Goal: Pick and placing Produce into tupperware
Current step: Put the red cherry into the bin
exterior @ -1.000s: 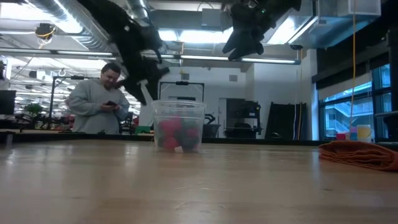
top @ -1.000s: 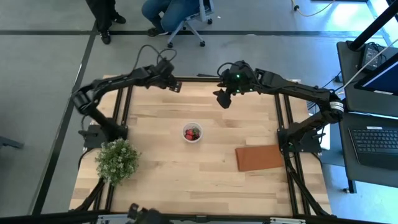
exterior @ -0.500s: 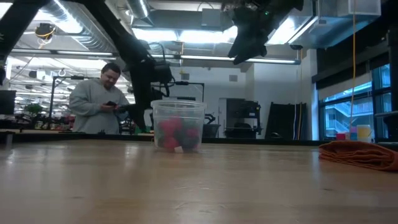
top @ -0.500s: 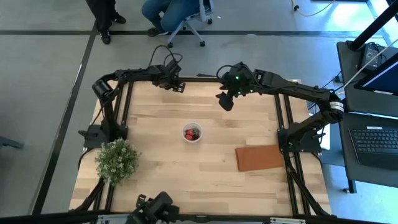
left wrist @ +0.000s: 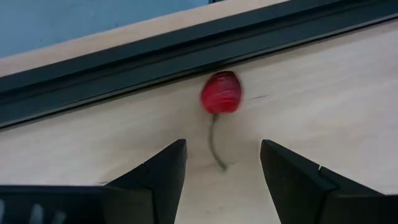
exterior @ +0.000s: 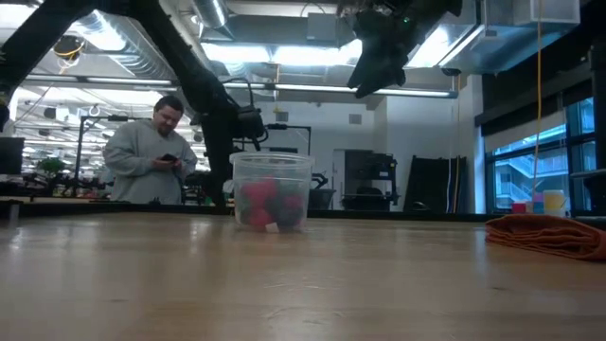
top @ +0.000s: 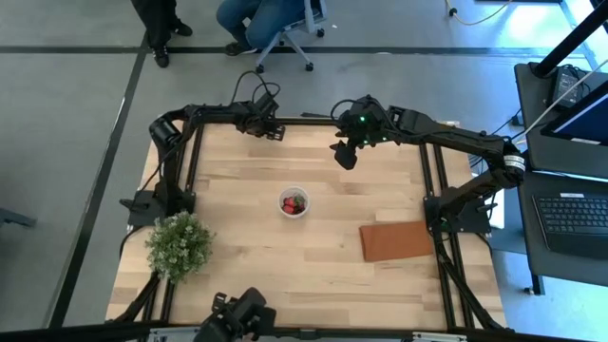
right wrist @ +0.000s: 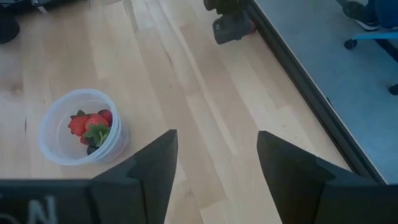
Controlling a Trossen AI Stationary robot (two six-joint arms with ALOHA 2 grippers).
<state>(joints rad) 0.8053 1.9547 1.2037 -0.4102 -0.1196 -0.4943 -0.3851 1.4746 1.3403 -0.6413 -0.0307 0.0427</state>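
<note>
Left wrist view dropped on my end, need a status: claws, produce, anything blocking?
Left claw open, lined up on red cherry beside table's edge rail. Right claw open, raised. Tupperware holds berries. Nothing blocking.

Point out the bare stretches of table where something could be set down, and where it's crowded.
Widest bare wood: the near strip between the leafy plant and the reddish mat, in front of the tupperware. Bare too between the tupperware and the table's right edge. Crowded: the far edge, where the left hand sits open at a cherry and the right hand hangs open.
</note>
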